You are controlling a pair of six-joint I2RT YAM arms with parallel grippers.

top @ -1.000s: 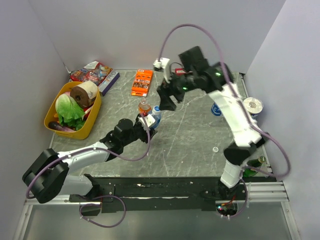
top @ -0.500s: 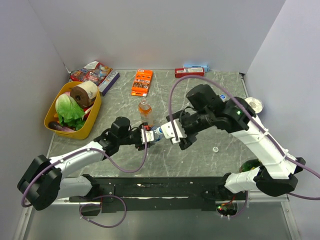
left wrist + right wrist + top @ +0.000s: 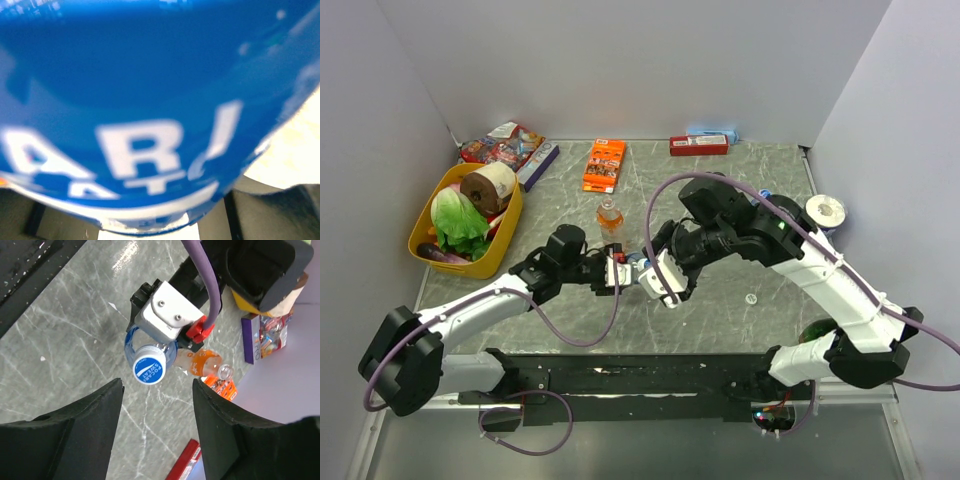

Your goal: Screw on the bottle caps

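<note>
blue label print fills the left wrist view, for the left pincer point(image 3: 619, 272) is clenched on the body of a short clear bottle point(image 3: 150, 75) near the middle of the bench point(image 3: 720, 320); whether the bottle rests on the bench i cannot tell. a white cap point(image 3: 149, 370) with white lettering on a blue disc sits on that bottle's neck. the right pincer point(image 3: 158, 390) faces the cap end-on, released, its two dark fingers point(image 3: 75, 440) wide apart on either side of it and touching nothing. just behind the gripped bottle is the taller bottle with orange liquid point(image 3: 609, 217), its mouth bare. a small whitish cap point(image 3: 751, 298) lies alone on the bench to the right, well apart from both pincers. farther out, an orange box point(image 3: 605, 165) and a red box point(image 3: 698, 146) lie near the back wall, a yellow basket point(image 3: 492, 262) of groceries sits at the left edge, and a roll of tape point(image 3: 825, 211) at the right.
</note>
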